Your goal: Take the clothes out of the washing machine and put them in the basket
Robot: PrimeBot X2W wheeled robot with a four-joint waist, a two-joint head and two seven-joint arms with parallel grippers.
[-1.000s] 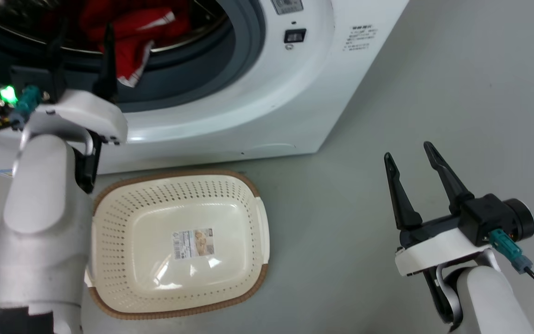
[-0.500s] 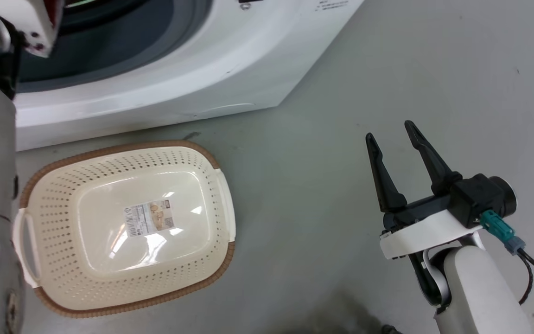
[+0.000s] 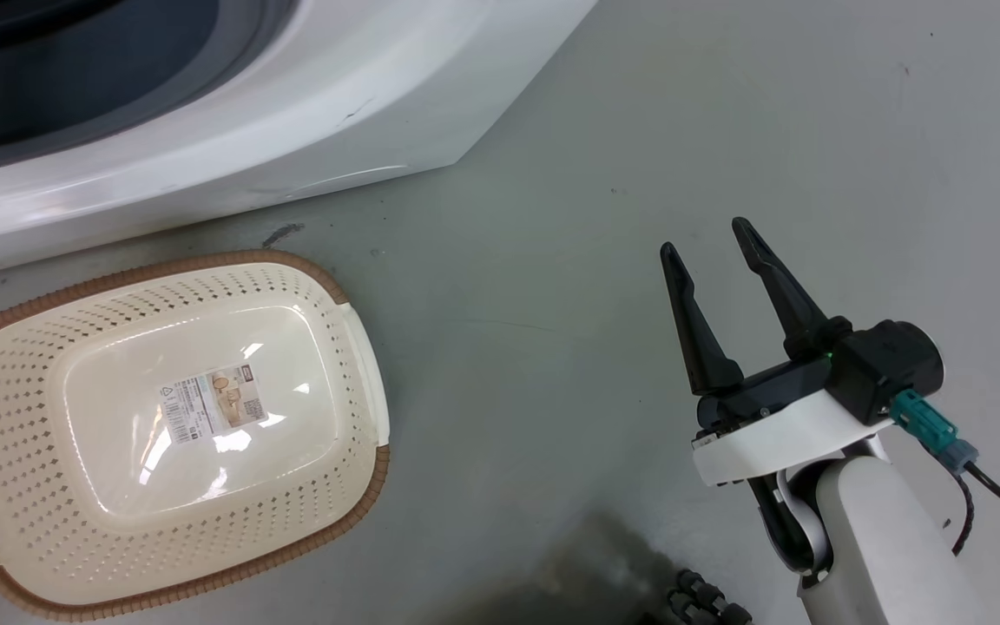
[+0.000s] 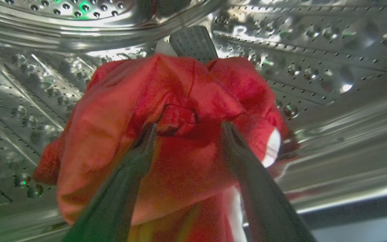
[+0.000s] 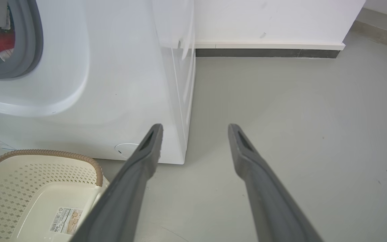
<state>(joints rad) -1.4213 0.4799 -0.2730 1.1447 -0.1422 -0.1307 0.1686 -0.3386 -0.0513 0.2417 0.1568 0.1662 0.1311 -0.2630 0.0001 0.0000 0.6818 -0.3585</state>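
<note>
With the clothes (image 4: 180, 90) bunched mid-frame inside the washing machine (image 4: 314, 50), the left gripper (image 4: 188, 129) is straddling a fold, jaws apart, and should be clamping deep before pulling toward the basket (image 3: 205, 258); the right gripper (image 3: 702, 234) is hanging at lower right, jaws apart.

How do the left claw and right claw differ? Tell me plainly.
The left claw is inside the washing machine; the right claw hangs over bare floor. The left claw straddles a fold of the clothes; the right claw holds nothing. Both are open, dark and long-fingered.
</note>
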